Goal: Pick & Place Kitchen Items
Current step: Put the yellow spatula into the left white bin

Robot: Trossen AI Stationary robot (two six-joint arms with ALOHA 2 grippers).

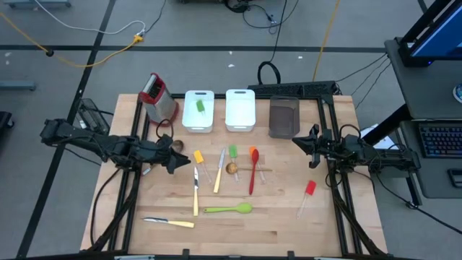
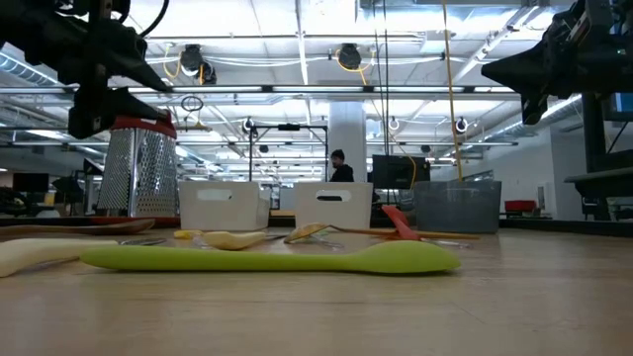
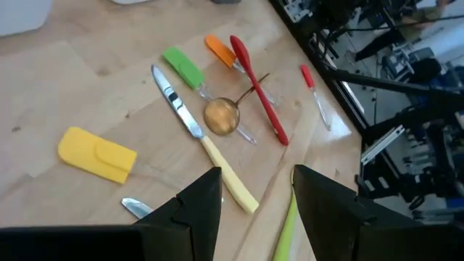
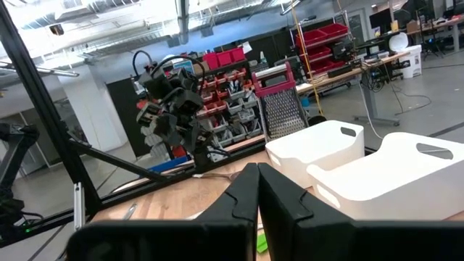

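Slim utensils lie flat on the wooden table (image 1: 289,224): a yellow spatula (image 1: 198,156), cream-handled knives (image 1: 219,172) (image 1: 195,191) (image 1: 170,222), a green spatula (image 1: 233,153), an orange spatula (image 1: 254,152), a red spoon (image 1: 253,177), a long green spoon (image 1: 229,209) and a red spatula (image 1: 310,189). A green item (image 1: 201,106) lies in the left white bin (image 1: 189,123). My left gripper (image 1: 172,155) hovers open and empty just left of the yellow spatula (image 3: 96,154); its wrist view shows the gap (image 3: 255,196). My right gripper (image 1: 302,142) hangs shut and empty, near the dark bin (image 1: 284,118).
A steel grater with a red top (image 1: 159,100) stands at the back left. A second white bin (image 1: 240,110) and the dark bin stand along the far edge. A brass-coloured spoon (image 3: 222,116) lies among the utensils. A person (image 2: 339,164) stands in the room far behind.
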